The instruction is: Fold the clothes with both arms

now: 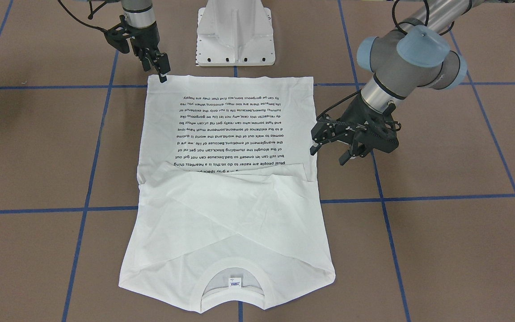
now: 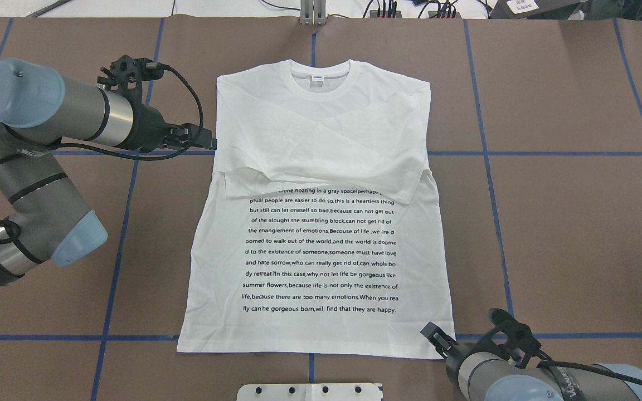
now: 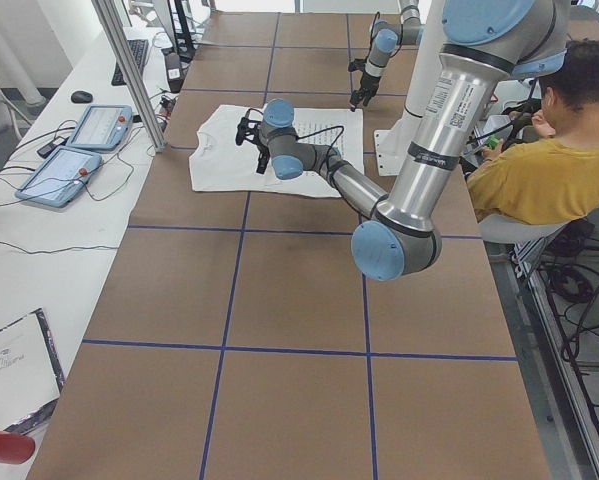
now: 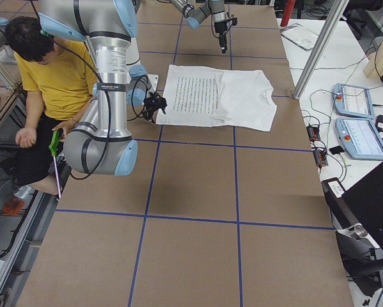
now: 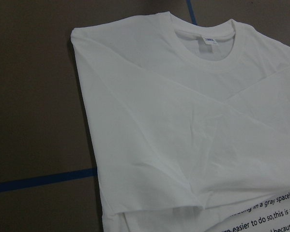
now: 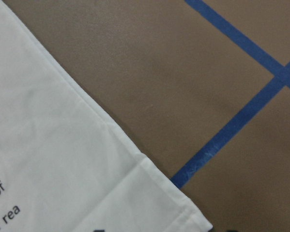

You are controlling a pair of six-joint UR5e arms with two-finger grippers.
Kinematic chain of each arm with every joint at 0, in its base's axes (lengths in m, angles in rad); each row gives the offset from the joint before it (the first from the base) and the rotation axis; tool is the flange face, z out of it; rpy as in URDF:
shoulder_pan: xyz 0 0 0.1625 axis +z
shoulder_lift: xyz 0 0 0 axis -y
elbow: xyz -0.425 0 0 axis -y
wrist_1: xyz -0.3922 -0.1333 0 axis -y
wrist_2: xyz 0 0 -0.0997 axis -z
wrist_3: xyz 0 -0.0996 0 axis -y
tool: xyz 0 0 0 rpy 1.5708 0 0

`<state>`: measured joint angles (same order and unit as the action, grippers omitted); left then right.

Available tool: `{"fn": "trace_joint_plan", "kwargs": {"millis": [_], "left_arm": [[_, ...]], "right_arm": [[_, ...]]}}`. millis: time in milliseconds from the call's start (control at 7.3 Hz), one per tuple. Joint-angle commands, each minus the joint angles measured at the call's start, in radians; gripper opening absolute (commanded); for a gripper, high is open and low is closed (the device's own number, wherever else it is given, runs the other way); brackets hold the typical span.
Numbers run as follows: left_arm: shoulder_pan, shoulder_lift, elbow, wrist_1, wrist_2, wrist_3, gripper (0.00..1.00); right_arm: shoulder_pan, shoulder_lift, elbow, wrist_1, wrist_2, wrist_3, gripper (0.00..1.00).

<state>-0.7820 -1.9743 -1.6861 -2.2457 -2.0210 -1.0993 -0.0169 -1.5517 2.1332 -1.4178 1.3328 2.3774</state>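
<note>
The white long-sleeved T-shirt lies flat on the brown table, black text up. Its collar points away from the robot, and both sleeves are folded across the chest. My left gripper hovers open beside the shirt's edge at sleeve height, also seen from overhead, and holds nothing. My right gripper is open at the hem corner nearest the robot. In the right wrist view that hem corner lies between two dark fingertips at the bottom edge.
The white pedestal base stands just behind the hem. A person in a yellow shirt sits beside the robot. Tablets and a metal post are on the far side table. Blue tape lines grid the brown tabletop.
</note>
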Motion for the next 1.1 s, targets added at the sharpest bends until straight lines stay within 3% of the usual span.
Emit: {"fn": "trace_joint_plan", "kwargs": {"millis": [0,137,274,411,548,685,959], "left_arm": [[0.003,0.000,0.000,0.000,0.001,-0.001,0.87],[0.001,0.000,0.000,0.000,0.001,-0.001,0.87],[0.003,0.000,0.000,0.000,0.001,-0.002,0.87],[0.001,-0.001,-0.001,-0.002,0.001,-0.004,0.88],[0.003,0.000,-0.004,-0.003,0.001,-0.025,0.88],[0.006,-0.003,-0.007,-0.005,0.001,-0.042,0.88],[0.004,0.002,-0.009,-0.005,0.002,-0.045,0.88]], "right_arm": [[0.000,-0.002,-0.007,-0.001,0.000,0.002,0.68],[0.000,-0.002,-0.007,-0.001,0.002,0.002,0.52],[0.000,-0.004,-0.012,-0.001,0.002,0.002,0.43],[0.000,-0.004,-0.016,-0.001,0.003,0.002,0.41],[-0.001,-0.005,-0.018,-0.001,0.003,0.002,0.32],[-0.001,-0.005,-0.013,-0.001,0.005,0.002,0.04],[-0.001,-0.007,-0.012,-0.001,0.006,0.000,0.00]]}}
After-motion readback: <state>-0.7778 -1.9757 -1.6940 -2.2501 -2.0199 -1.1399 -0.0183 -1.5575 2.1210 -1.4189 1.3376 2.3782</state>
